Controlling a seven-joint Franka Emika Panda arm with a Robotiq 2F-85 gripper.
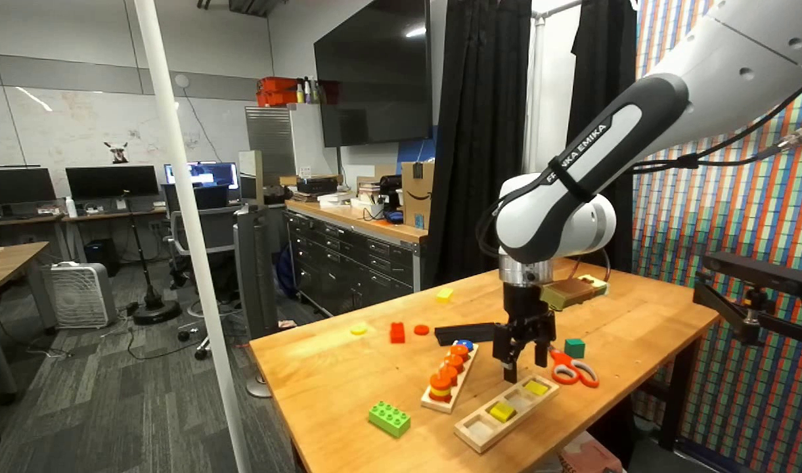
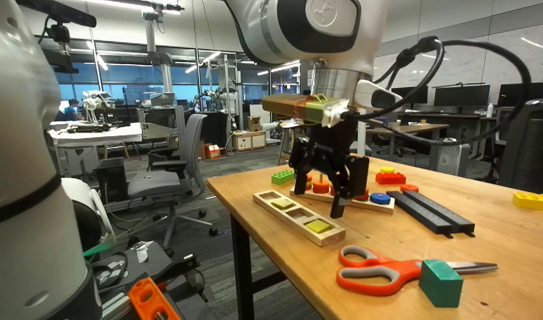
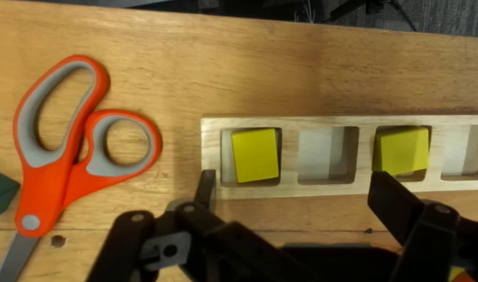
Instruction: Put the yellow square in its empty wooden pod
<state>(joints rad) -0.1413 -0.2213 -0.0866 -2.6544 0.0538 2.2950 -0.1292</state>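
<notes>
A wooden tray (image 1: 508,430) with a row of square compartments lies near the table edge; it also shows in an exterior view (image 2: 331,238) and the wrist view (image 3: 289,156). One yellow square (image 3: 255,155) lies slightly turned in the end compartment by the scissors. Another yellow square (image 3: 403,150) sits tilted in a compartment further along, with an empty compartment between them. The far end compartment is also empty. My gripper (image 3: 293,176) is open with nothing between its fingers. It is above and just beside the tray in both exterior views (image 1: 525,369) (image 2: 319,200).
Orange scissors (image 3: 47,188) and a teal block (image 2: 440,283) lie past the tray's end. A ring-stacking toy (image 1: 450,374) stands alongside the tray. Black bars (image 2: 431,213), a green brick (image 1: 389,418), a red brick (image 1: 397,333) and a yellow brick (image 1: 445,295) lie further off.
</notes>
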